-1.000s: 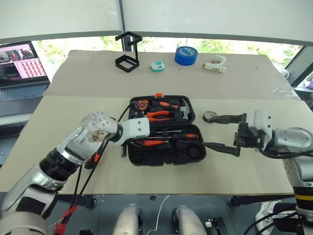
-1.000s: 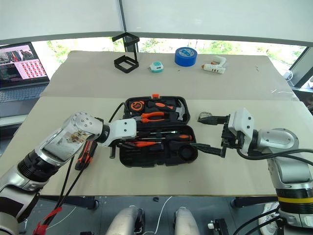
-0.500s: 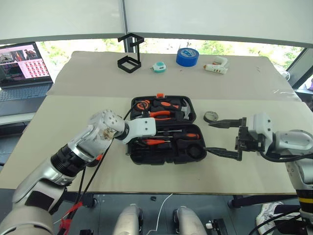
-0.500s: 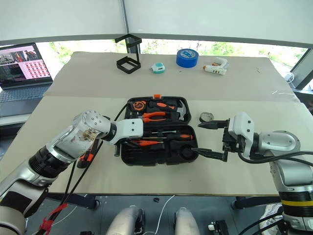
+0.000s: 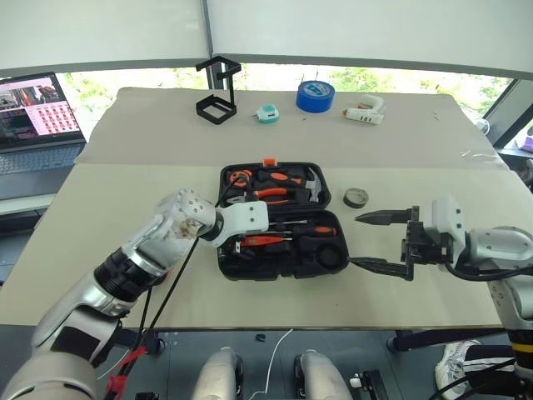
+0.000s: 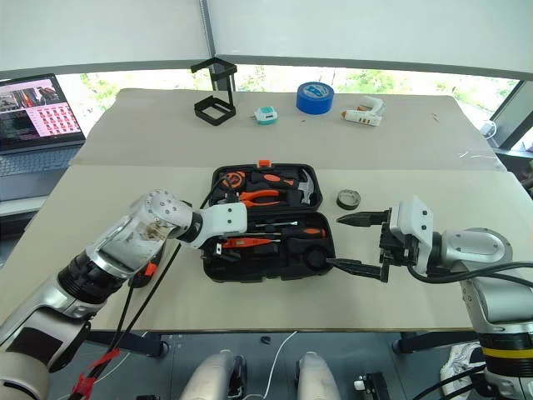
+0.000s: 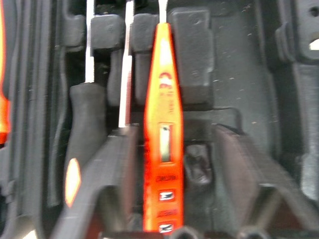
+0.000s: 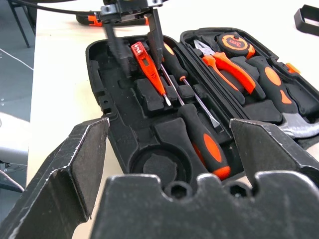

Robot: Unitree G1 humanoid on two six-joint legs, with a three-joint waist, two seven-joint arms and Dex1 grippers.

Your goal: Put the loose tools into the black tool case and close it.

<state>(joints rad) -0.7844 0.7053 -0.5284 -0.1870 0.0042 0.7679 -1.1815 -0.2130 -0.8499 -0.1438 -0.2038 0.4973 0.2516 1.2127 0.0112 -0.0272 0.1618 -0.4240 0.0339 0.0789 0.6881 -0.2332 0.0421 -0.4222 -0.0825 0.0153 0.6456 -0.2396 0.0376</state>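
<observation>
The left gripper has spread its fingers since a second ago; the tester pen lies loose between them in its slot in the open case. The right gripper is wide and empty beside the case, the tape roll just beyond it.
</observation>
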